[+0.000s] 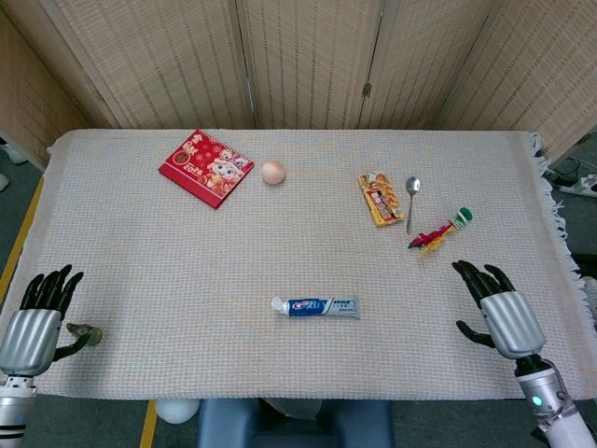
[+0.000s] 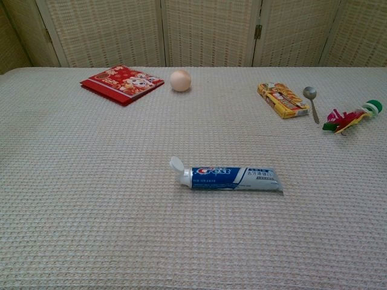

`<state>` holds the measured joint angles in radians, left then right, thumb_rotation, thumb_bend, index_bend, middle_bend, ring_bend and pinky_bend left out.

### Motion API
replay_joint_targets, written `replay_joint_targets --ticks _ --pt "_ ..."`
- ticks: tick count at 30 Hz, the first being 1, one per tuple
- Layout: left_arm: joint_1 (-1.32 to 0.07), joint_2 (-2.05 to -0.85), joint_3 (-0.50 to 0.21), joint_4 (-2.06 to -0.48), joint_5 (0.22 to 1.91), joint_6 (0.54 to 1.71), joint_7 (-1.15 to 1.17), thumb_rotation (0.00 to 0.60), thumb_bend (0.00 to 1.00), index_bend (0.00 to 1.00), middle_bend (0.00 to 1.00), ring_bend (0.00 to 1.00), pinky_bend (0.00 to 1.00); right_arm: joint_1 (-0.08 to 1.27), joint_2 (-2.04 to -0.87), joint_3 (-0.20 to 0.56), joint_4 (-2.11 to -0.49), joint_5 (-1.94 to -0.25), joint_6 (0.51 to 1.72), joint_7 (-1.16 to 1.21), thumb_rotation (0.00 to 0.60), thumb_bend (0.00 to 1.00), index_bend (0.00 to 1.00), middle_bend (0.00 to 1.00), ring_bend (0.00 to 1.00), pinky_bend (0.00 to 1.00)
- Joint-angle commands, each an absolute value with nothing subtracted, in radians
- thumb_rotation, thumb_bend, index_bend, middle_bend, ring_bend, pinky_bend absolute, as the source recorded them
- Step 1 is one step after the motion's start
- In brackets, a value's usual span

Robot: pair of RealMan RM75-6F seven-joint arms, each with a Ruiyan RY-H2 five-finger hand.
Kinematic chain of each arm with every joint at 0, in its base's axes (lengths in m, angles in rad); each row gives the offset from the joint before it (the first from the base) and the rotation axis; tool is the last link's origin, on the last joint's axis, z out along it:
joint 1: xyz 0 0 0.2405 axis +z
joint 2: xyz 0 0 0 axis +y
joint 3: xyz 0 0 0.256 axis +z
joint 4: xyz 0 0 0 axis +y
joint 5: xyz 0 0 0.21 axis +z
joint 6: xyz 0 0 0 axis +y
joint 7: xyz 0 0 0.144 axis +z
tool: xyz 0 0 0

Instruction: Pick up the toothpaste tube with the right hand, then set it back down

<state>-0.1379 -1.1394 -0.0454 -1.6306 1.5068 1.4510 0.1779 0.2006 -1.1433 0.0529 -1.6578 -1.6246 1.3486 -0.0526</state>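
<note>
Pickup not begun, by the look of it; tube (image 1: 315, 306) lies flat mid-table near the front edge, cap flipped open, untouched; right hand (image 1: 497, 310) well apart to its right, fingers spread, holding nothing; lift and set-down all remain.

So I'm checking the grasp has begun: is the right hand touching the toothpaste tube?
Apart. The head view shows bare cloth between the right hand and the toothpaste tube.
</note>
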Motion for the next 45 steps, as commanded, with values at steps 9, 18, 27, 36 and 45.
replay_joint_targets --ticks 9,18,27,36,45 --pt "-0.136 -1.134 -0.038 -1.649 1.525 1.463 0.185 0.6 0.23 0.07 0.05 0.04 0.0 0.424 -1.282 0.109 -1.776 -1.542 1.04 -0.295 0.6 0.29 0.04 0.11 0.22 0.16" --pt "-0.132 -1.126 -0.032 -1.661 1.531 1.467 0.175 0.6 0.23 0.07 0.05 0.04 0.0 0.568 -1.45 0.162 -1.713 -1.397 0.89 -0.42 0.6 0.29 0.16 0.2 0.29 0.23" --pt "-0.128 -1.126 -0.028 -1.654 1.531 1.469 0.168 0.6 0.23 0.07 0.05 0.04 0.0 0.667 -1.573 0.171 -1.62 -1.237 0.827 -0.584 0.6 0.29 0.23 0.25 0.32 0.24" --pt "-0.124 -1.127 -0.028 -1.639 1.526 1.471 0.151 0.6 0.23 0.07 0.05 0.04 0.0 0.737 -1.623 0.168 -1.561 -1.131 0.812 -0.65 0.6 0.35 0.29 0.3 0.36 0.25" --pt "-0.128 -1.13 -0.03 -1.632 1.523 1.465 0.149 0.6 0.23 0.07 0.05 0.04 0.0 0.774 -1.647 0.145 -1.532 -1.081 0.815 -0.659 0.6 0.42 0.32 0.33 0.38 0.27"
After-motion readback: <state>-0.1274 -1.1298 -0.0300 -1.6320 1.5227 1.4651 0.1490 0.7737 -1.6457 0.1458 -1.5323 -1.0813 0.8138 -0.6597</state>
